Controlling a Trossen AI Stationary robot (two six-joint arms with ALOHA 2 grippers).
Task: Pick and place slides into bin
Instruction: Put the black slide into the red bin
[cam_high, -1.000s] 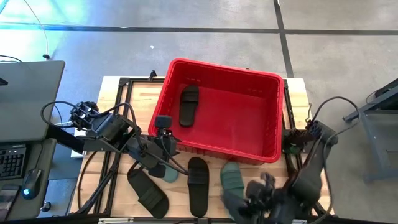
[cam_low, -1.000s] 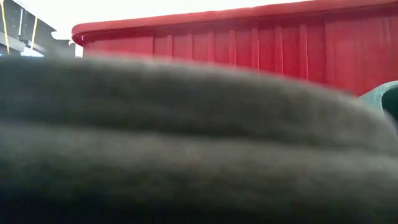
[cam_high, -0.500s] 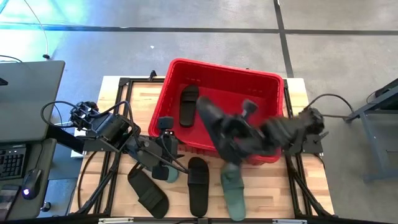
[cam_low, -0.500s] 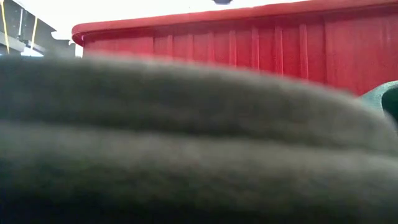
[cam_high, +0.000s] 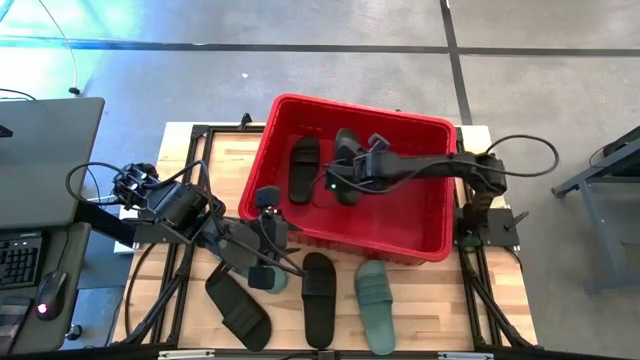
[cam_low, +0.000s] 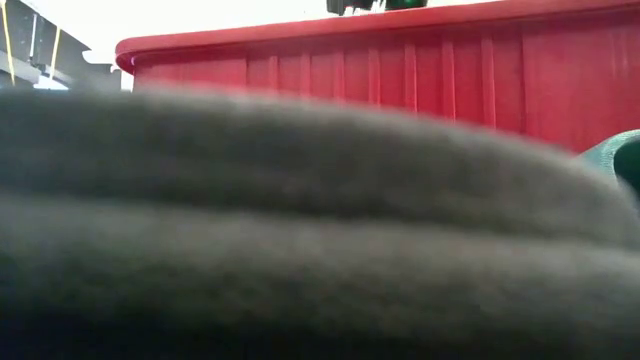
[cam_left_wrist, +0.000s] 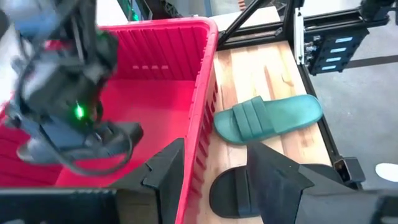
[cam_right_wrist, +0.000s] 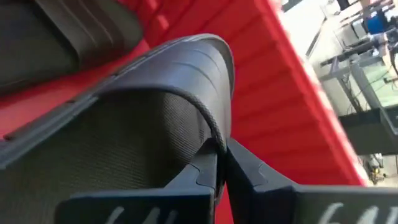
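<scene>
Black flat sandal (cam_high: 346, 160) is hanging in my right gripper (cam_high: 343, 181), fingers clamped on it, over the red plastic crate (cam_high: 437, 247); left gripper (cam_high: 262, 240) is waiting with fingers apart.

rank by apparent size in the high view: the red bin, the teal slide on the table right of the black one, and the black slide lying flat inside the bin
1. The red bin, by far the largest.
2. The teal slide.
3. The black slide in the bin.
</scene>
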